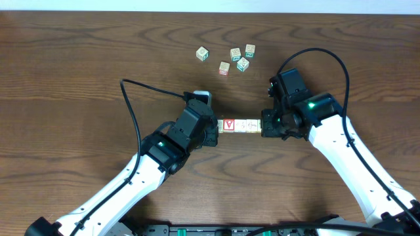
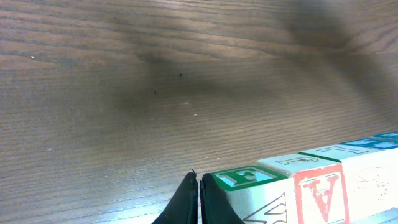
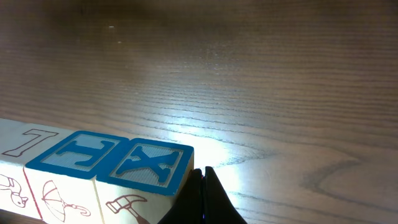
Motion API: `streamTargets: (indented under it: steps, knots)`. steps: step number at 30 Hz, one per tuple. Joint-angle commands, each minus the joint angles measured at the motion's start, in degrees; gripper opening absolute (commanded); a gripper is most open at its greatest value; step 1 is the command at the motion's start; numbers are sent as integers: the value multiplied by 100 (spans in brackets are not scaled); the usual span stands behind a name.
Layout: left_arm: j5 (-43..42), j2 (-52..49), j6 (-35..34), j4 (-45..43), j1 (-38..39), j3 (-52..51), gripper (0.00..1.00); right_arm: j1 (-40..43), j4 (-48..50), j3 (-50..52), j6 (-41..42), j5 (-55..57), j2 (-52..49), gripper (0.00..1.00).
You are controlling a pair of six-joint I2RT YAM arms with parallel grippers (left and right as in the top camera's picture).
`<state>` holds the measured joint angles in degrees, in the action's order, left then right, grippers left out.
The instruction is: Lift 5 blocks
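Both grippers are shut, fingers pressed together with nothing between them. The left gripper (image 1: 216, 127) sets its closed tips against one end of a row of blocks (image 1: 241, 124). The right gripper (image 1: 264, 124) butts the opposite end, so the row lies straight between the two tools. Touching the left fingers (image 2: 211, 202) is the green-topped end block (image 2: 245, 176) (a red-lettered face comes next along). Just beside the right tips sits the blue X block (image 3: 152, 163). Five loose cubes (image 1: 235, 54) lie scattered on the table (image 1: 79, 65), well beyond both grippers. The row is off the table.
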<state>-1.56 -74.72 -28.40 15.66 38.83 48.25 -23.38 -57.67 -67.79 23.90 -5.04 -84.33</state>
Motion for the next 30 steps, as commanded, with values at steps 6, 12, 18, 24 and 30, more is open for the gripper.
streamTargets:
  steps: [6,12,18,24,30]
  knots:
    - [-1683,44,33,-293,466,361,7,-374,262,-339,-76,-1875,96,1]
    - [-1683,-181,31,-302,466,361,7,-374,258,-339,-74,-1648,31,1]
    - [-1683,-341,31,-358,466,361,7,-374,262,-334,-79,-1497,-81,1]
    - [-1683,-352,31,-415,466,361,7,-374,262,-334,-79,-1449,-278,1]
    - [-1683,-354,33,-420,466,361,7,-374,284,-334,-79,-1451,-369,1]
